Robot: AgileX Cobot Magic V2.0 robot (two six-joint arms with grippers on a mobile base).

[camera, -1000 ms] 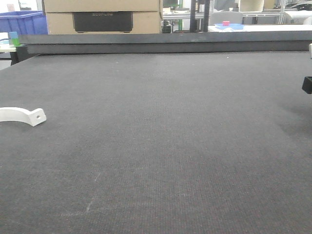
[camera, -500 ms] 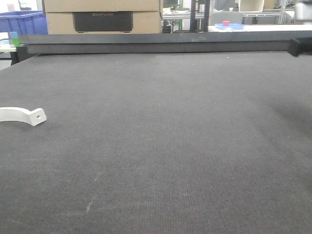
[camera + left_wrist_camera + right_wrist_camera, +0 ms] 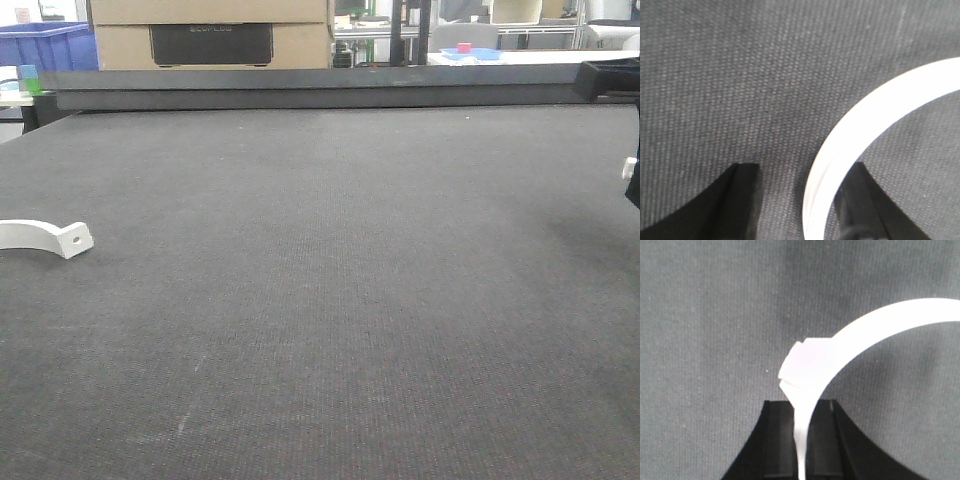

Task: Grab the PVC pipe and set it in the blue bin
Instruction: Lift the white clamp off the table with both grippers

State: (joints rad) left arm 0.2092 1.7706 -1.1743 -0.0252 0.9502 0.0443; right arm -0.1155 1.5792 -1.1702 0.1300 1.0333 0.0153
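We see the pipe (image 3: 45,236) lying on the mat (image 3: 350,300) at the left edge of the front view, well apart from the bin (image 3: 45,45) far back on the left. Our left gripper (image 3: 801,170) is spread wide low over it, the white arc running between the jaws close against the right-hand one. Our right gripper (image 3: 802,405) is pinched narrow on a second pipe (image 3: 880,322), whose thin end sits between the jaws while its arc curves out above the mat.

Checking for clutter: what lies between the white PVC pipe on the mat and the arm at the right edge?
Nothing; the front-facing view shows bare mat from the PVC pipe to the right arm.
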